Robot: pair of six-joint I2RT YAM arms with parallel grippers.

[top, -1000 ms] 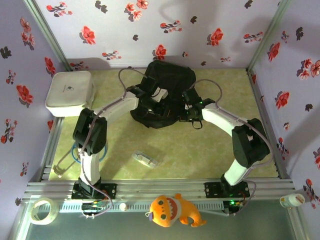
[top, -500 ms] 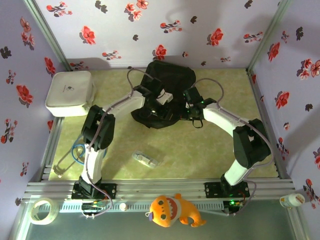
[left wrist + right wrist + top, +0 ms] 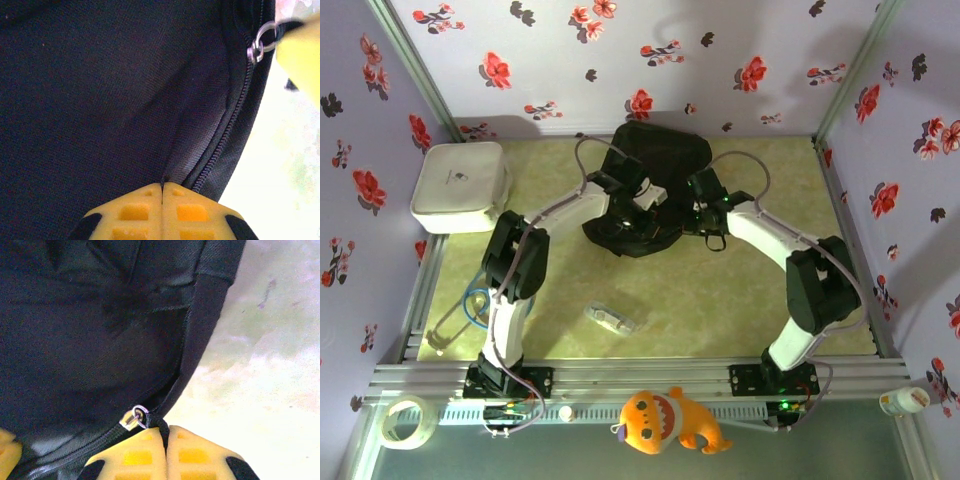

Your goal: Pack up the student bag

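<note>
Desk (image 3: 720, 300): pale green, across middle of top view, flowered walls on three sides.

Bag (image 3: 655, 190): black, soft, rumpled, at upper centre of top view, flat on desk near back wall. Dark weave over most of left wrist view (image 3: 100, 100) and upper left of right wrist view (image 3: 75, 340); bare desk (image 3: 260, 365) at right there.

Case (image 3: 460, 187): white, rounded, upper left of top view, well apart from bag.

Both arms bent inward from lower edge of top view, meeting over bag.

Toy (image 3: 670, 420): orange plush, bottom centre, on frame rail in front of desk. Tape (image 3: 405, 420): pale roll, bottom left.

Left claw (image 3: 645, 195) on left half of bag. At bottom centre of left wrist view (image 3: 161, 192): yellow pads pressed together, clenched on a fold of bag just beside zipper (image 3: 227, 125).

Right claw (image 3: 698, 208) at bag's right edge. At bottom of right wrist view (image 3: 165, 437): pads clenched on bag at black tab (image 3: 157, 421) by ring.

Ring (image 3: 136, 417): small, metal, at zipper end, touching tab. Also upper right in left wrist view (image 3: 257, 47), just beside a yellow finger of right claw (image 3: 300, 55).
</note>
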